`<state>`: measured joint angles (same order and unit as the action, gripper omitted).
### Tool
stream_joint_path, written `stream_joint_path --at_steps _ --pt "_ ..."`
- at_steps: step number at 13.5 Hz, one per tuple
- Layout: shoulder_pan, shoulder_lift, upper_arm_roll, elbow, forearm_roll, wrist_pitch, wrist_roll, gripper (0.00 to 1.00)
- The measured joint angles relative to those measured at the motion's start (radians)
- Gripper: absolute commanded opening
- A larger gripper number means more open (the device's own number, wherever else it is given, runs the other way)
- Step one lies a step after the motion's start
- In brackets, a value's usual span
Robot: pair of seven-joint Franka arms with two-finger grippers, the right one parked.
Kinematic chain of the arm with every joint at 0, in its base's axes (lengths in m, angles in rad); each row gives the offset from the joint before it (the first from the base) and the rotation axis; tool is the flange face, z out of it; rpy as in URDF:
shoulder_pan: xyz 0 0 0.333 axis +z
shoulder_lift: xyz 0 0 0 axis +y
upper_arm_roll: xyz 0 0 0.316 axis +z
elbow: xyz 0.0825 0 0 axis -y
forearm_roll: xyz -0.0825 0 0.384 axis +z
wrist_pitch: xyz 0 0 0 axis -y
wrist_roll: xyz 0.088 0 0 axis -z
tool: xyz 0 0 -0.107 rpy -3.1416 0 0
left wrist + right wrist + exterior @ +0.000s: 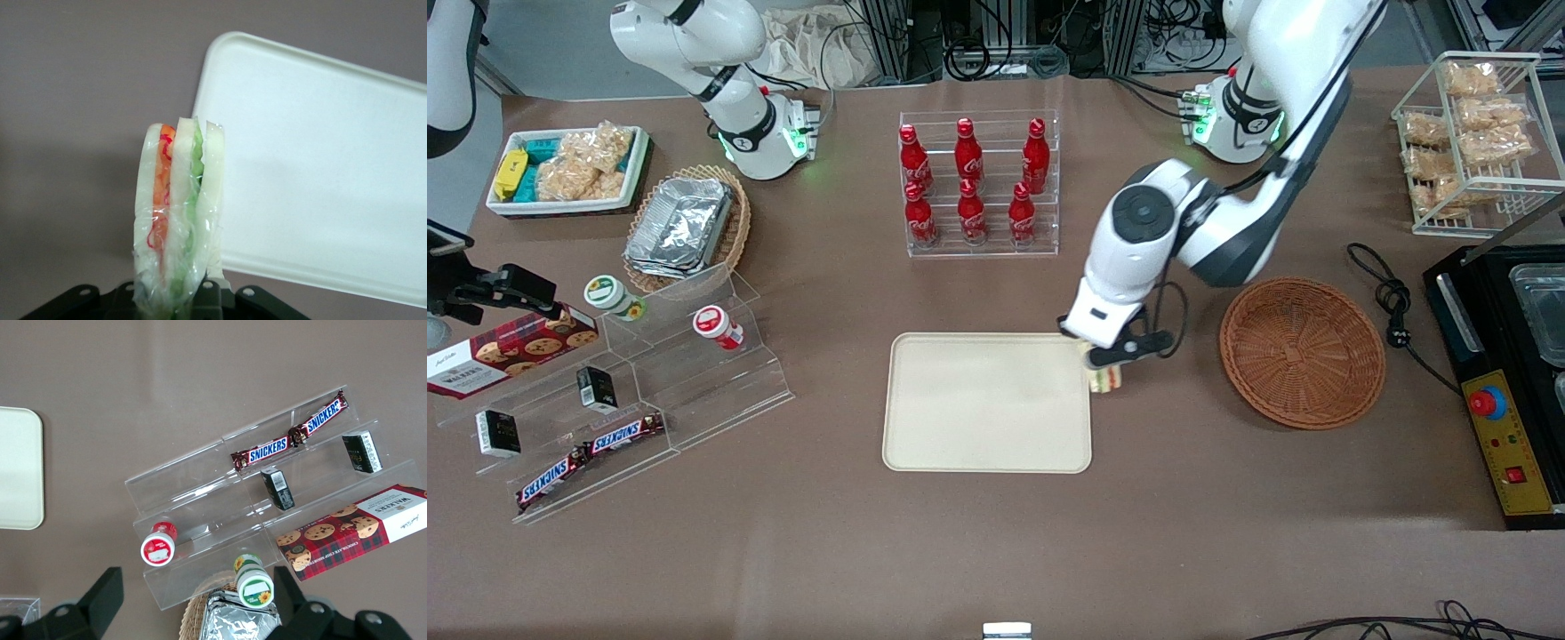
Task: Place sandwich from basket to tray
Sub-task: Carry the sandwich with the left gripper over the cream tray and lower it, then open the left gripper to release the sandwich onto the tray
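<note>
My left gripper (1108, 363) is shut on the sandwich (1107, 380), a clear-wrapped wedge of pale bread with orange-red and green layers. It holds the sandwich above the table, right at the short edge of the cream tray (987, 402) that faces the basket. The reddish-brown wicker basket (1303, 351) lies empty beside it, toward the working arm's end. In the left wrist view the sandwich (177, 213) stands up from the gripper (177, 300), with the bare tray (320, 167) beside it.
A clear rack of red cola bottles (978, 182) stands farther from the front camera than the tray. Acrylic steps with snacks (618, 400) lie toward the parked arm's end. A black machine (1507, 382) and its cable (1392, 302) flank the basket.
</note>
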<state>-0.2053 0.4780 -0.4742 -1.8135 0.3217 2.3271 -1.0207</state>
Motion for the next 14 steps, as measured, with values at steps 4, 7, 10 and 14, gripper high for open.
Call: stream_joint_path --at_steps 4,7,10,14 --pt "-0.017 0.171 0.001 0.037 0.209 0.139 0.003 0.65" --pt "-0.017 0.207 0.002 0.06 0.281 0.152 0.002 0.99" --pt "-0.016 0.196 0.001 0.084 0.282 0.152 -0.05 0.99" --pt "0.024 0.059 0.002 0.105 0.173 0.093 -0.074 0.99"
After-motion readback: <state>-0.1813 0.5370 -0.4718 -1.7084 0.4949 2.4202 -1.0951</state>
